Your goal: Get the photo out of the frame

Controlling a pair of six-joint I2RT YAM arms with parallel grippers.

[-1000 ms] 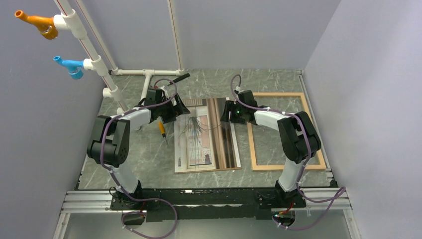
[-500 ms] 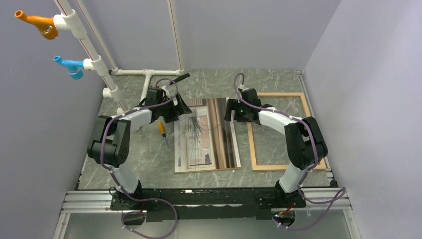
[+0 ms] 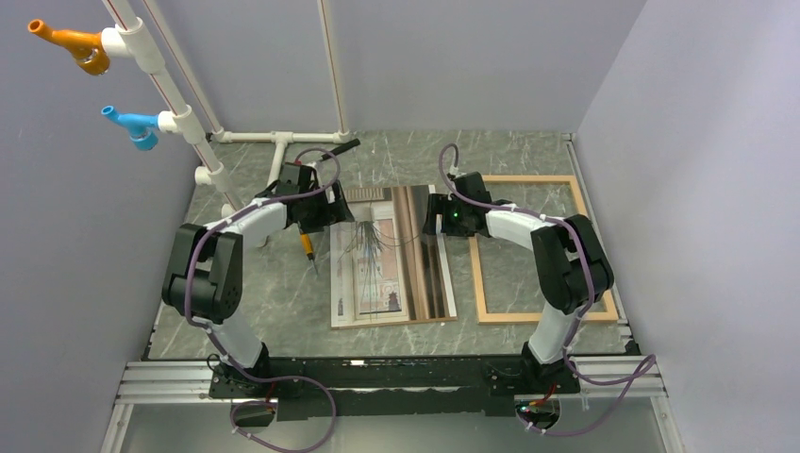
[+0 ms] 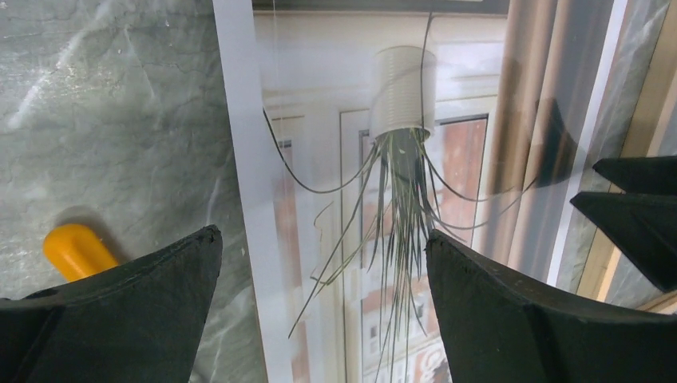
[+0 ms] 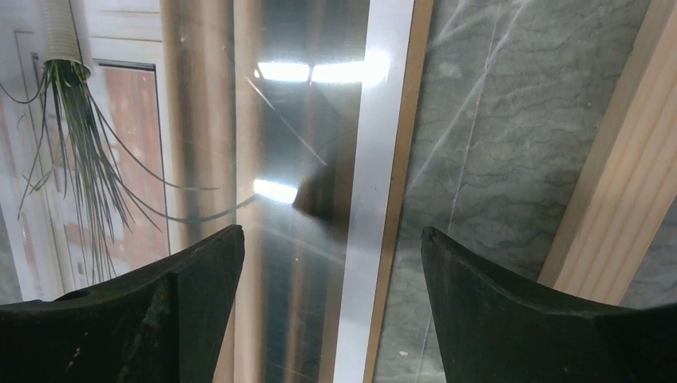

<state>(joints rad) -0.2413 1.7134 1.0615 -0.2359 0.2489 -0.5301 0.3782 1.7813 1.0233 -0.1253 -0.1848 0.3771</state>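
Hovering over the photo, left gripper and right gripper point down, both wide open, empty.

Bright, even light; white glare streaks the photo.

photo flat, wooden frame alongside — separate

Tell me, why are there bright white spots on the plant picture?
Right wrist view: glare from lights, bouncing off the glossy photo, with a dark blotch beside it. Top external view: its striped side shines pale. Left wrist view: no white spots, just a faint dark smudge.
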